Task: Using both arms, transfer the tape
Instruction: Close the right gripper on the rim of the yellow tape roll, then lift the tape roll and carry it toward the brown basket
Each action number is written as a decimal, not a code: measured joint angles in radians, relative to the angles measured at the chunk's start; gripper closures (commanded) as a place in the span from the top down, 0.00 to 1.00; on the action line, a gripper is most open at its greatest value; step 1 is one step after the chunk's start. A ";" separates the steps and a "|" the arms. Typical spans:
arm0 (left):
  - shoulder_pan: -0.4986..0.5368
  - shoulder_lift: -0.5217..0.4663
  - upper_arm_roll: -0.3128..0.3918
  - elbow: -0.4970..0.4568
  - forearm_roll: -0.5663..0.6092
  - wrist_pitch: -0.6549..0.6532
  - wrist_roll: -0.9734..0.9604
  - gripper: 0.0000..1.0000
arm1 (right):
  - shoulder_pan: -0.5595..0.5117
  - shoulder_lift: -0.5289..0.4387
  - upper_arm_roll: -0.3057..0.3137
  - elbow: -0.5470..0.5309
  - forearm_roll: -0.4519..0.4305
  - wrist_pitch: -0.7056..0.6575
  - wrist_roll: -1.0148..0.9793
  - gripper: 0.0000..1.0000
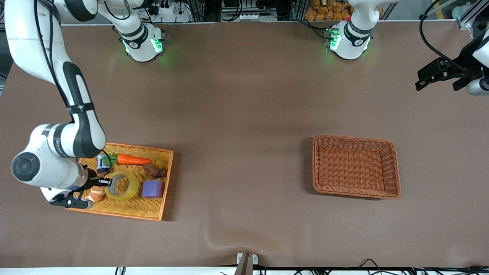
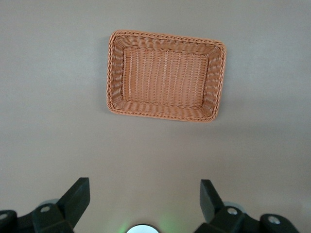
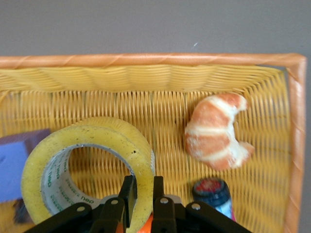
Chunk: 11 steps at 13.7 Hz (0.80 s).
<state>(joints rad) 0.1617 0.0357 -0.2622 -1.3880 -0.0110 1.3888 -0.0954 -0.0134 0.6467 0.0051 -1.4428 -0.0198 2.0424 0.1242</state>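
So at the right arm's end of the table I've got the right gripper [image 1: 102, 182] up above the yellow tray [image 1: 154, 215], fingers pinched across the wall of the tape [image 1: 122, 186], one inside the hole and one outside. That's the sensible grab for a ring, since the roll is too wide to span whole. In the right wrist view the roll [image 3: 87, 155] looks tipped up on edge a bit, and it's already off the weave.

Crowded tray: a croissant [image 1: 95, 194] right beside the tape, a small can [image 1: 102, 162] and a carrot [image 1: 131, 159] farther from the front camera, a brown thing [image 1: 154, 171], and a purple cube [image 1: 153, 188] nearly touching the roll.

Moving across, bare table, then the brown wicker basket [image 1: 355, 166], empty, presumably the drop spot. The left gripper [image 1: 439, 74] waits up high at its own end of the table, fingers spread apart, looking down at that basket [image 2: 166, 76], ready for a handoff.
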 measured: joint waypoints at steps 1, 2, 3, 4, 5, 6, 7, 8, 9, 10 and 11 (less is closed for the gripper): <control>0.000 0.000 0.000 0.000 0.000 0.000 0.000 1.00 | 0.001 -0.020 0.001 0.001 0.000 -0.032 0.001 0.16; -0.001 0.000 0.000 0.000 0.000 0.000 0.000 1.00 | 0.004 -0.038 0.003 0.002 0.001 -0.064 0.001 0.17; -0.001 0.001 0.000 0.000 0.000 0.000 0.000 1.00 | 0.012 -0.052 0.004 0.007 0.001 -0.095 0.006 0.17; -0.002 0.001 0.000 0.000 0.000 0.000 0.000 1.00 | 0.025 -0.065 0.006 0.011 0.002 -0.126 0.027 0.17; -0.002 0.003 -0.001 -0.001 0.000 0.000 0.000 1.00 | 0.042 -0.076 0.008 0.014 0.002 -0.154 0.070 0.17; -0.003 0.004 -0.004 -0.001 0.000 0.000 0.000 1.00 | 0.061 -0.087 0.016 0.016 0.003 -0.174 0.127 0.17; -0.005 0.004 -0.008 -0.001 0.000 0.000 0.000 1.00 | 0.083 -0.094 0.030 0.016 0.004 -0.185 0.194 0.17; -0.005 0.005 -0.010 -0.001 0.000 0.000 0.000 1.00 | 0.105 -0.098 0.049 0.017 0.007 -0.187 0.269 0.17; -0.005 0.005 -0.011 -0.001 0.000 0.000 0.000 1.00 | 0.127 -0.098 0.072 0.018 0.009 -0.187 0.351 0.17; -0.005 0.005 -0.011 -0.001 0.000 0.000 0.000 1.00 | 0.153 -0.098 0.095 0.021 0.010 -0.187 0.437 0.18; -0.005 0.005 -0.011 -0.001 0.000 0.000 0.000 1.00 | 0.185 -0.098 0.111 0.025 0.010 -0.186 0.521 0.18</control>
<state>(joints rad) 0.1568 0.0406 -0.2734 -1.3890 -0.0110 1.3888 -0.0954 0.1715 0.5483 0.1157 -1.4179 -0.0097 1.8565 0.6448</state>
